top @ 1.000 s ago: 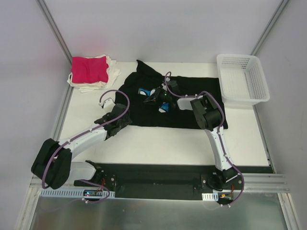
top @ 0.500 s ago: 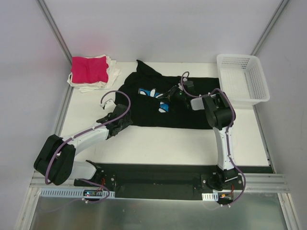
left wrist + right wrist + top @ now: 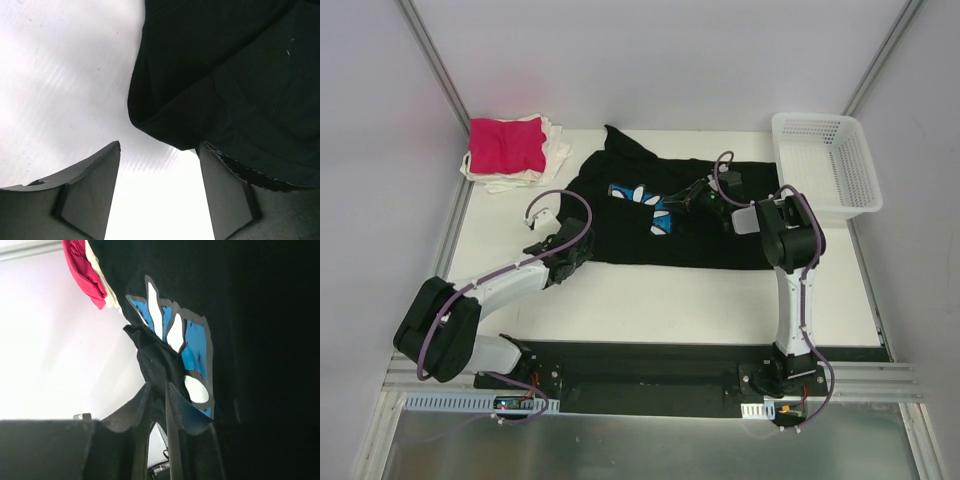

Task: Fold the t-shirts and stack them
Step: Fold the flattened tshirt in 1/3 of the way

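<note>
A large black t-shirt (image 3: 720, 235) lies spread across the middle of the table, its blue daisy print (image 3: 638, 195) partly showing. My right gripper (image 3: 692, 197) hovers over the shirt's middle, shut and empty, with the blue print (image 3: 196, 347) right beside its fingers (image 3: 159, 385). My left gripper (image 3: 568, 262) sits low at the shirt's near left corner, open. In the left wrist view the black t-shirt's hem (image 3: 165, 127) curls just ahead of the gap (image 3: 159, 147), and cloth brushes the right fingertip (image 3: 220, 170). A magenta-pink t-shirt (image 3: 507, 145) lies folded on cream ones (image 3: 558, 155).
A white mesh basket (image 3: 825, 165) stands at the back right, close to my right arm's elbow. The folded stack sits at the back left corner by the metal frame rail (image 3: 450, 235). Bare white table (image 3: 650, 300) runs along the front of the shirt.
My right gripper has moved to the right, uncovering more of the blue print. My left gripper has widened slightly and edged closer to the shirt's corner.
</note>
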You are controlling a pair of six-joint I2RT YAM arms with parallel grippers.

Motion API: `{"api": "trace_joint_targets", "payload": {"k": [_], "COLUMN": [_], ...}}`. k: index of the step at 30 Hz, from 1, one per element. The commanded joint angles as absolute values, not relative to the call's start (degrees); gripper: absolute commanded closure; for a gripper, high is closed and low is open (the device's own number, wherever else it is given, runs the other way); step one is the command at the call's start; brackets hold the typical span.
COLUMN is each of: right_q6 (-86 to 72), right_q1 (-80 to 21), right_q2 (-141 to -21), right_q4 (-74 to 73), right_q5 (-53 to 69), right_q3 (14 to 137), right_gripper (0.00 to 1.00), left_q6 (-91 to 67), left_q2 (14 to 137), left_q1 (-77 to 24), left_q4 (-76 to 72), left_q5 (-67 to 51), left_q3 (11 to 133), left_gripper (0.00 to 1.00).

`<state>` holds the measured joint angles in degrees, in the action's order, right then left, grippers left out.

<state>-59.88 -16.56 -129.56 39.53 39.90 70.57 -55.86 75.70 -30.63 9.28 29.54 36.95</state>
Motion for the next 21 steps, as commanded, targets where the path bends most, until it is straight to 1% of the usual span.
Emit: {"api": "trace_joint_targets", "payload": {"k": [1, 4, 9, 21], "right_q6": [-61.9, -62.5, -65.2, -68.6], "right_q1": [-14.2, -13.4, -12.0, -7.5], "right_q2": [-123.4, -122.8, -122.6, -119.6], "right_q4": [46.5, 47.6, 50.7, 56.2], "right_q5": [41.1, 41.2, 41.7, 42.2], "right_q3": [68.0, 67.2, 65.6, 61.3], "right_gripper": [0.80, 0.80, 0.80, 0.81], "left_q6": [-54.8, -53.8, -54.0, -52.6], "left_q2": [78.0, 79.8, 82.1, 88.0], "left_q1": [-29.7, -29.4, -28.2, -27.2], "left_q4": [11.2, 11.3, 11.2, 9.6], "left_q5": [34.4, 35.5, 36.0, 33.7], "left_q3": [39.9, 41.2, 42.6, 46.3], "left_gripper": [0.35, 0.35, 0.40, 0.43]}}
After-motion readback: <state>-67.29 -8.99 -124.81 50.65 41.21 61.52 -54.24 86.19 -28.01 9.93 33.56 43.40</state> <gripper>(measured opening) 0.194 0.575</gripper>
